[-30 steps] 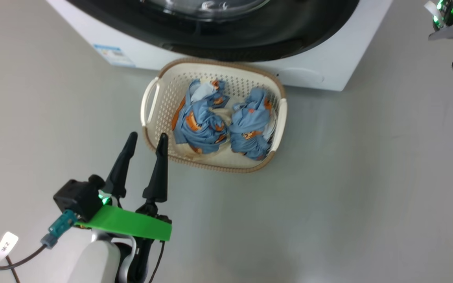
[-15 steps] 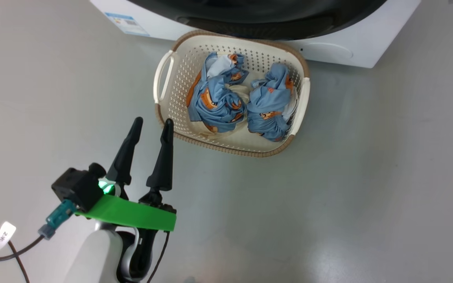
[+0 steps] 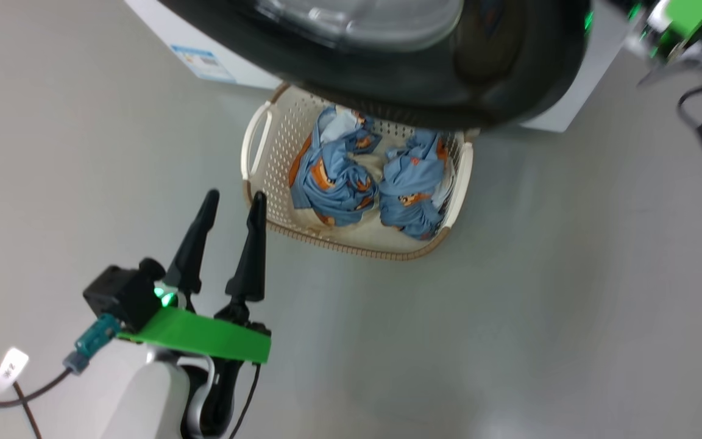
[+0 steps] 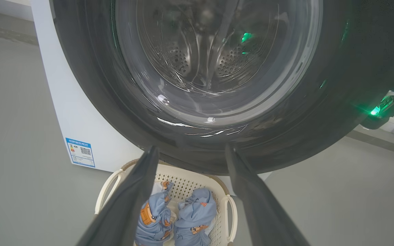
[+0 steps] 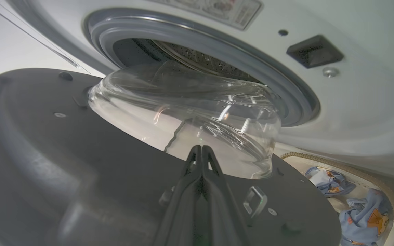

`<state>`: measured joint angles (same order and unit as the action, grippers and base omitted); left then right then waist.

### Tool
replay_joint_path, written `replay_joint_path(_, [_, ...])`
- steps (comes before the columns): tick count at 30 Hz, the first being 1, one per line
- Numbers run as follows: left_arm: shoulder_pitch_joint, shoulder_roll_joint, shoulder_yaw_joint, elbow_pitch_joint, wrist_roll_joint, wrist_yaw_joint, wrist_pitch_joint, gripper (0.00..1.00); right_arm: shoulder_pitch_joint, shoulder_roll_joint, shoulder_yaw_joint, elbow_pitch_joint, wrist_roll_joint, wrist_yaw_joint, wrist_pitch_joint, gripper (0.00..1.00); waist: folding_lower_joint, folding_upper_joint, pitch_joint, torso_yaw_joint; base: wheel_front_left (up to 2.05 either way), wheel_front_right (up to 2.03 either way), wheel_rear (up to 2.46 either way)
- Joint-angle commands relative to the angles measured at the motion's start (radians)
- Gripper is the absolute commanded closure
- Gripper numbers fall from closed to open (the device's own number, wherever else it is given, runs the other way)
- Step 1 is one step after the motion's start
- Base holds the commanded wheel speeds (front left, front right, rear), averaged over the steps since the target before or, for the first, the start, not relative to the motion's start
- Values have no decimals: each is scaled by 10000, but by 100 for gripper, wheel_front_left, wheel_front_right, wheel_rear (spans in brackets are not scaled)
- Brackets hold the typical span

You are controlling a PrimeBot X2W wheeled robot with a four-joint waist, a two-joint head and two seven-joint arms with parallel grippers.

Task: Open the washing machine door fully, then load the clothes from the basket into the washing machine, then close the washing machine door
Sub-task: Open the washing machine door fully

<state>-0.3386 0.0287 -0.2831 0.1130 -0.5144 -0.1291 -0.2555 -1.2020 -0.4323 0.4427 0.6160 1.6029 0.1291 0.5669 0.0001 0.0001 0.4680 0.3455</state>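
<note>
Left pincer [image 3: 234, 195] spread, two bundles [image 3: 326, 177], one basket [image 3: 275, 171]

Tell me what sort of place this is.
Probably a laundry area, perhaps a bare test room set up as one: a white front-loading washing machine with its round door partly open, a basket of clothes before it, and a plain grey floor.

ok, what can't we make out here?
- Head view: basket far rim hidden under the washing machine door.
- Left wrist view: label text too small.
- Right wrist view: whether the shut right fingers touch the door; clothes cut by the frame edge.
</note>
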Motion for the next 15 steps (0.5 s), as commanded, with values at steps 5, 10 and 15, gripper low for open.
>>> replay_joint_path(5, [510, 216, 499, -32, 232, -16, -63, 0, 1144, 517, 364, -736, -62, 16, 273, 100, 0, -1, -751, -281, 0, 0, 0])
replay_joint_path(10, [820, 216, 590, -7, 361, -16, -63, 0, 1844, 625, 556, -1211, -23, 16, 500, 100, 0, -1, -1180, -385, 0, 0, 0])
replay_joint_path(15, [1159, 216, 687, 29, 488, -16, -63, 0, 2487, 738, 695, -1665, 27, 16, 681, 100, 0, -1, -1590, -473, 0, 0, 0])
